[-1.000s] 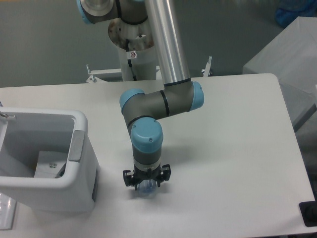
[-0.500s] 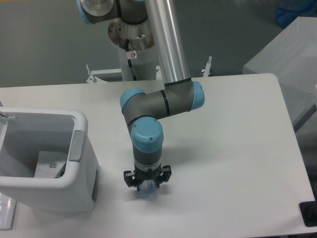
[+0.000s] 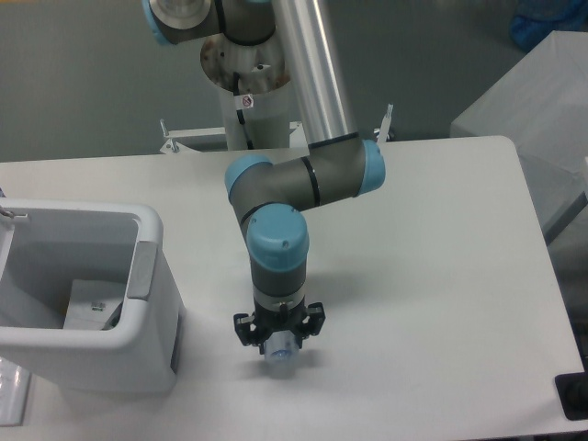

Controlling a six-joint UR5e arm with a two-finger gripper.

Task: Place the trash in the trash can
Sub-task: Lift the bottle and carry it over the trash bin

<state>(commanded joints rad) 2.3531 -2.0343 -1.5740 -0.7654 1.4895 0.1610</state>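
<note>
My gripper [image 3: 278, 347] points straight down over the table's front middle. It is shut on the crushed clear water bottle [image 3: 278, 356], whose bluish end shows just below the fingers; the rest is hidden by the gripper. The bottle looks held just off the table. The white trash can [image 3: 147, 344], with a grey flap [image 3: 141, 271] on its rim, stands at the left edge, about a hand's width left of the gripper. The crumpled wrapper with the green bit is not in view.
A white sheet with print [image 3: 92, 303] lies inside the can. A pale translucent thing [image 3: 11, 390] lies at the can's lower left. A grey box [image 3: 542, 110] stands off the table's right. A black object [image 3: 571, 397] sits at the front right corner.
The arm has shifted slightly right and up, and the gripper with the bottle sits at nearly the same height in the picture. The trash can has not moved.
</note>
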